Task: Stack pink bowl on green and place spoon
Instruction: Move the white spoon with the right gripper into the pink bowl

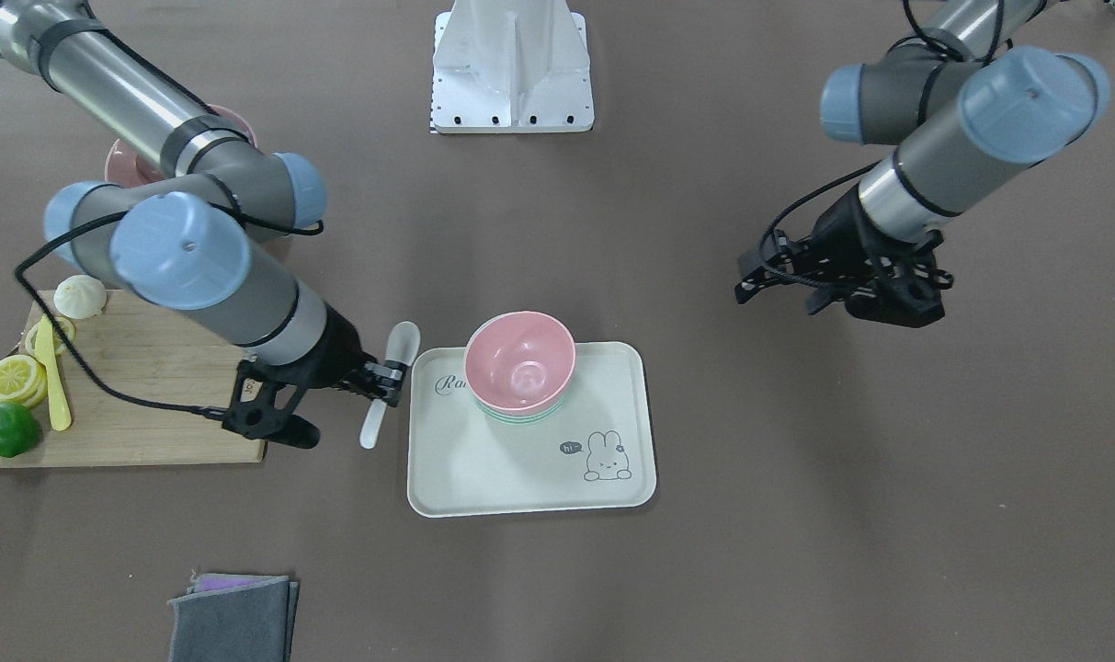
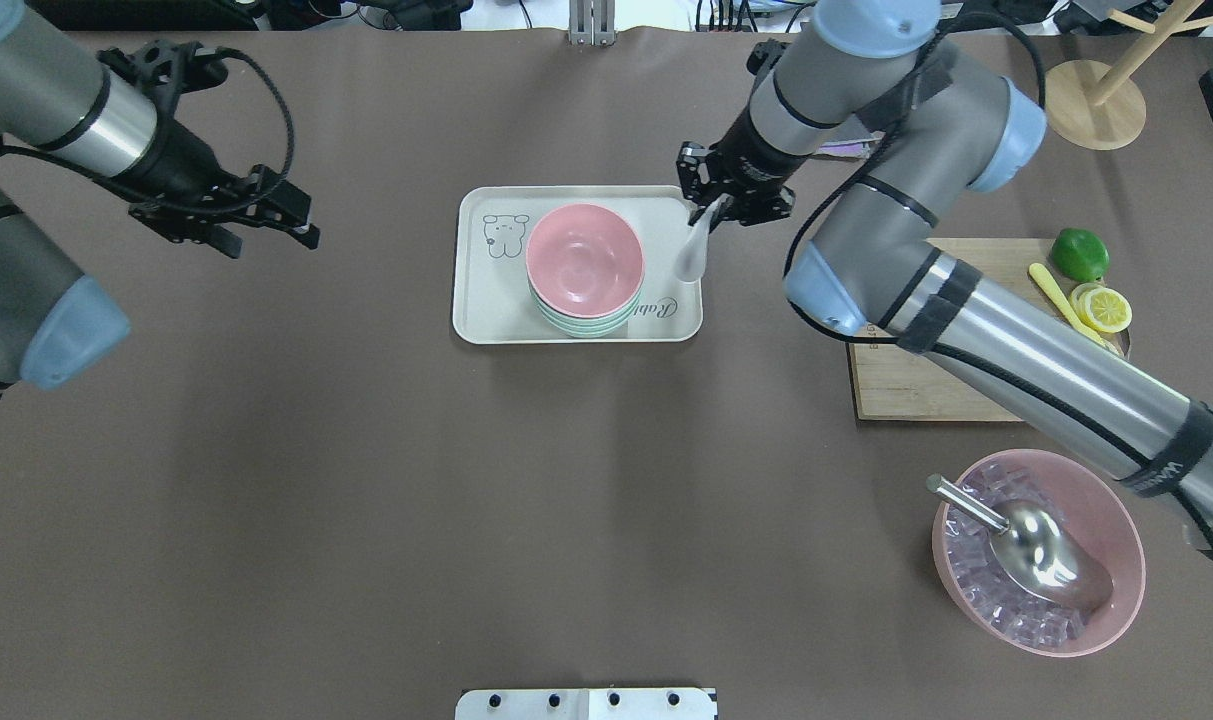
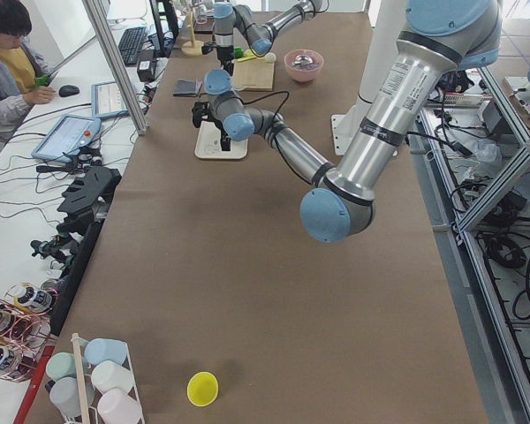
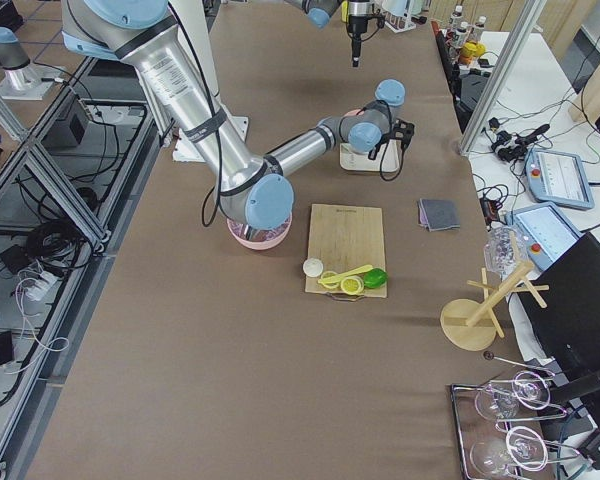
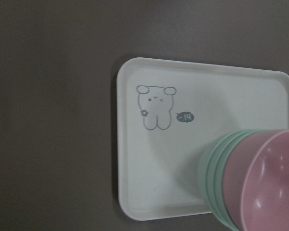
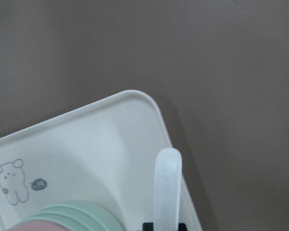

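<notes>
**A:** so where's the pink bowl (image 2: 583,260) sitting

**B:** nested inside the green bowls (image 5: 212,178), on the cream tray (image 1: 520,478) with the little bunny print. The tray's around the middle of the worktop (image 1: 796,506), a touch toward the edge away from the robot's base. The bowl is pale matte pink, glossy inside, round and fairly deep. Under it you only get mint rims peeking out, looks like three of them

**A:** and the spoon?

**B:** the spoon (image 1: 403,345) is white, kinda milky plastic, short with a rounded scoop end. The right pincer (image 1: 387,375) has it clamped about mid-handle, scoop end pointing back toward the robot's edge of the worktop. It's right at the tray's rim on the side facing the worktop's right-arm end, just beside the bowls and not in them. Can't tell if it's touching the rim

**A:** left arm doing anything?

**B:** the left pincer (image 2: 301,220) hangs over bare worktop well apart from the tray, toward the left-arm end. Fingers spread, nothing between them
</notes>
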Action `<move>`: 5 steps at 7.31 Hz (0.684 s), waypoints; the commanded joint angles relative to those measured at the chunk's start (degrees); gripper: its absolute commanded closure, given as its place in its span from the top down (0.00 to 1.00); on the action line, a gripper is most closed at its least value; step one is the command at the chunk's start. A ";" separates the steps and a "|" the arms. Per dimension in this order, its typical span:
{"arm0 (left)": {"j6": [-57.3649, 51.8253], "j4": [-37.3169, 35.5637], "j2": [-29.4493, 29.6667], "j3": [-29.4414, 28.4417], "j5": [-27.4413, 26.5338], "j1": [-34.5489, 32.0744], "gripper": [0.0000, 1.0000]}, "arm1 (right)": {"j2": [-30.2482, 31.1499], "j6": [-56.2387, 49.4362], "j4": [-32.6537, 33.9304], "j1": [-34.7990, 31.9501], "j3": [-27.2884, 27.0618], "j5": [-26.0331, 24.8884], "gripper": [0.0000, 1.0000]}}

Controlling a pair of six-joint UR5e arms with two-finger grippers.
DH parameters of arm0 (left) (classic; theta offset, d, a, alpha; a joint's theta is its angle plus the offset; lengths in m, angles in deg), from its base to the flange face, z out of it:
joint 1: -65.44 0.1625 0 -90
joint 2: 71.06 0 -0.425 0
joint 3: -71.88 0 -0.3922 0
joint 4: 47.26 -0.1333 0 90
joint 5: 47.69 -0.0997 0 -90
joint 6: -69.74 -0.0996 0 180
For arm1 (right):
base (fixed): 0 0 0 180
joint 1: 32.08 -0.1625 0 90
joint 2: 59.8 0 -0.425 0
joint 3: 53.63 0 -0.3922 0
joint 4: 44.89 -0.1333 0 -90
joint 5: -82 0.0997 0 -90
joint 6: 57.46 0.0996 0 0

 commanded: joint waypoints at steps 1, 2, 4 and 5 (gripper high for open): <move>-4.58 -0.01 -4.50 1.63 0.59 -1.31 0.98 | -6.67 7.95 -1.08 3.21 2.64 -3.69 0.00; -4.58 0.08 -4.59 1.28 0.50 -1.22 0.98 | -7.21 9.26 -1.36 3.48 3.17 -4.39 0.00; -4.58 -0.01 -4.67 1.28 0.41 -1.22 0.98 | -7.04 9.80 -1.36 3.57 3.26 -5.45 1.00; -4.58 -0.01 -4.76 1.19 0.06 -1.13 0.98 | -5.38 9.28 -1.36 3.14 2.13 -4.76 1.00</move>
